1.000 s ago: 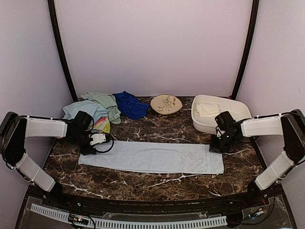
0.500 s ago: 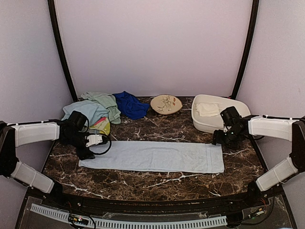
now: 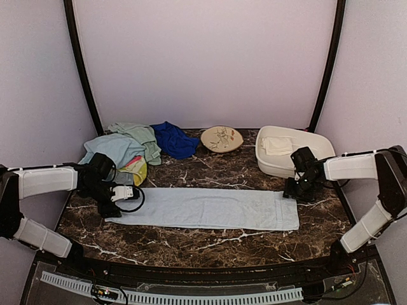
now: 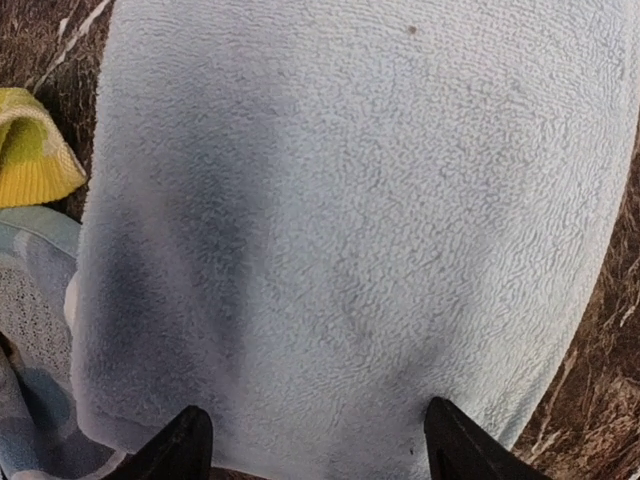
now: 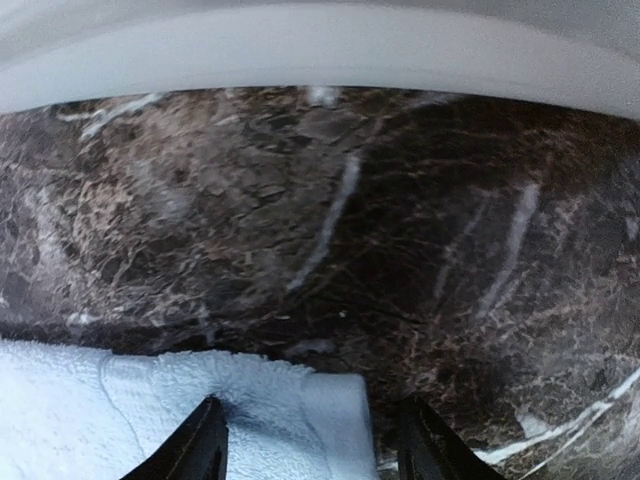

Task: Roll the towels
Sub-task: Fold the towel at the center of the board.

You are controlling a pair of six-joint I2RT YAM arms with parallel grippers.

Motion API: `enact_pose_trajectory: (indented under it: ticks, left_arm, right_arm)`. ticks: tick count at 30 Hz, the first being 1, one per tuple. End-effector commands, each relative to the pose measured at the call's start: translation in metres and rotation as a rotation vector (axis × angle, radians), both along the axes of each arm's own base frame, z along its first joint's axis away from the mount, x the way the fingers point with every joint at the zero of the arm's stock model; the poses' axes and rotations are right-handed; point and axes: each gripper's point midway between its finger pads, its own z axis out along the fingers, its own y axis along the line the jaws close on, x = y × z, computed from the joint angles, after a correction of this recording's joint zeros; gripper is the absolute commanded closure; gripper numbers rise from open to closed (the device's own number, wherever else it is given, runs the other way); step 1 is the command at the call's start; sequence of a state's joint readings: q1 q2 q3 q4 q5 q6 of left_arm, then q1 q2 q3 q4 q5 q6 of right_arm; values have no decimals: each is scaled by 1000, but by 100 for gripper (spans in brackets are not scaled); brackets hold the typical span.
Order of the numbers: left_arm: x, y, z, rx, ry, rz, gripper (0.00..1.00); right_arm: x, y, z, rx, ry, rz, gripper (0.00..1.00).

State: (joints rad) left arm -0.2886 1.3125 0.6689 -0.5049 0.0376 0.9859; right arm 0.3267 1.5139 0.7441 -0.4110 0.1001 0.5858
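A light blue towel (image 3: 203, 208) lies flat and stretched out across the table. My left gripper (image 3: 109, 204) is open over its left end; the left wrist view shows the towel (image 4: 350, 220) between the spread fingertips (image 4: 185, 450). My right gripper (image 3: 294, 190) is open over the towel's far right corner (image 5: 330, 420), one fingertip (image 5: 205, 450) over cloth, the other over marble. A pile of towels sits at the back left: light blue (image 3: 111, 147), pale green (image 3: 143, 136), royal blue (image 3: 173, 140) and yellow (image 3: 137, 168). A cream-white towel (image 3: 276, 146) lies in the tub.
A white plastic tub (image 3: 311, 143) stands at the back right, its rim close behind my right gripper (image 5: 320, 50). A round beige patterned plate (image 3: 221, 138) stands at the back centre. The yellow towel (image 4: 30, 150) lies just behind the spread towel's left end.
My left gripper has shifted slightly left over the towel's left end. My right gripper rose toward the tub, then came back down to the towel's far right corner.
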Motion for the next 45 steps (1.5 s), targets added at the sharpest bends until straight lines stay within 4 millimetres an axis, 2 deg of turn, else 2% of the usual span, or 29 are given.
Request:
enact_pose_trajectory:
  ticks: [1, 5, 8, 10, 13, 14, 19, 23, 29, 31, 32, 35, 38, 40, 42, 43, 45]
  left_arm:
    - [-3, 11, -8, 54, -12, -13, 25]
    - [-3, 10, -12, 54, -1, -8, 26]
    - [-2, 10, -14, 55, -1, -5, 27]
    - [-2, 10, -15, 55, 1, -6, 27]
    - [-3, 9, -14, 45, 7, -1, 28]
    - [-3, 8, -14, 37, 7, -2, 28]
    - [-7, -8, -11, -26, 39, -16, 29]
    - [-13, -33, -4, -107, 104, -34, 28]
    - [-18, -71, 35, -288, 168, -66, 23]
    - [-16, -75, 47, -312, 164, -63, 22]
    - [-16, -75, 49, -314, 161, -61, 22]
    - [-13, -71, 51, -298, 133, -51, 22]
    - [-6, -66, 53, -309, 115, -21, 23]
    - [1, -70, 57, -340, 100, -12, 23]
    - [13, -79, 62, -373, 81, -14, 25]
    - [37, -97, 67, -396, 100, -12, 30]
    - [52, -105, 60, -396, 116, -3, 33]
  right_arm:
    - [-10, 25, -7, 109, 38, 47, 47]
    - [-19, 37, -1, 133, 38, 59, 49]
    - [-23, 41, 3, 146, 34, 66, 57]
    - [-22, 38, 5, 132, 32, 66, 67]
    - [-21, 32, 10, 89, 30, 65, 93]
    - [-20, 28, 14, 67, 26, 63, 99]
    - [-9, 2, 42, -25, -6, 23, 100]
    - [-12, -29, 56, -103, 19, -16, 100]
    - [-17, -75, 83, -268, 35, -68, 100]
    - [-15, -80, 92, -274, 23, -79, 100]
    - [-13, -80, 97, -267, 11, -82, 100]
    - [-7, -55, 104, -159, -7, -42, 100]
    - [2, -14, 119, -47, -52, 28, 100]
    - [7, 14, 127, 7, -74, 73, 100]
    - [9, 31, 127, 44, -64, 92, 100]
    - [11, 48, 122, 106, -65, 106, 100]
    - [10, 49, 114, 107, -53, 104, 100]
